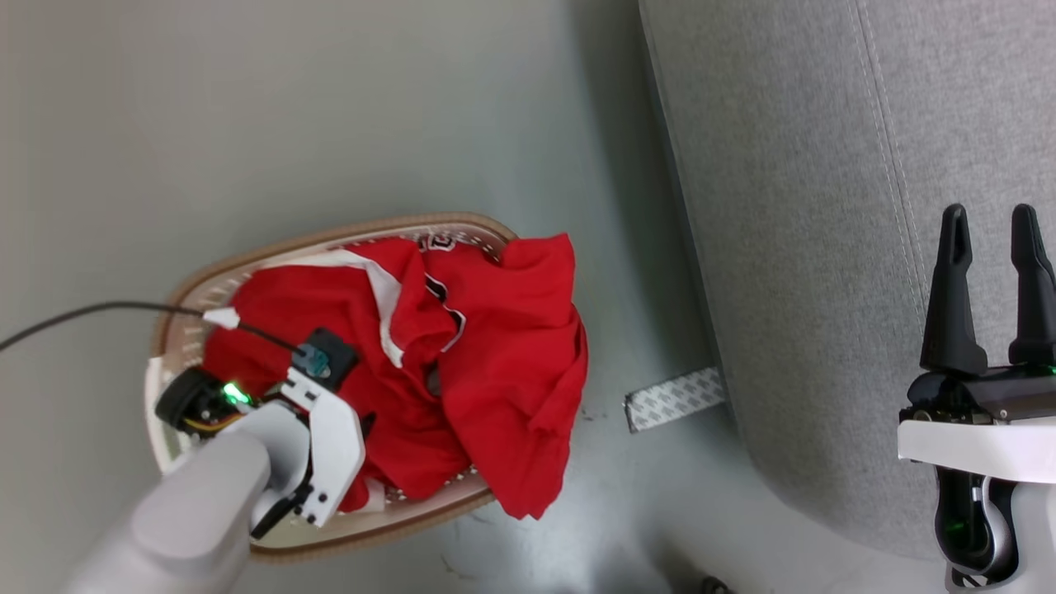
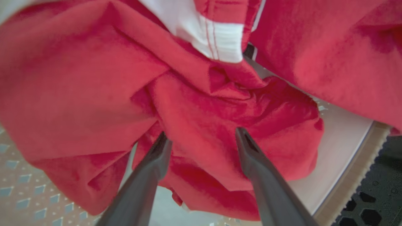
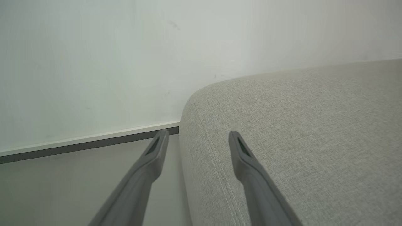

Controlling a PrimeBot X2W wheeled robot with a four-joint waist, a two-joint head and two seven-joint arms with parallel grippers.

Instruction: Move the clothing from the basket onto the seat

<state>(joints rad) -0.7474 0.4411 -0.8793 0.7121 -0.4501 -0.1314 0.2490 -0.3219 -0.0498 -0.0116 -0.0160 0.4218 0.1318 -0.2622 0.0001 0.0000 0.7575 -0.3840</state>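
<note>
The clothing (image 1: 495, 346) lies heaped in the basket (image 1: 412, 224) on the floor (image 1: 247, 124), one red fold spilling over the rim toward the seat (image 1: 808, 247), whose visible part is bare. The left hand (image 2: 201, 138) is down in the heap, spread either side of a red fold and not yet pinching it. The right hand (image 1: 989, 216) hovers spread and empty over the seat. Both garments appear left to move.

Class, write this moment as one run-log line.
left gripper: jaws open, at clothing in basket | right gripper: jaws open, by seat
</note>
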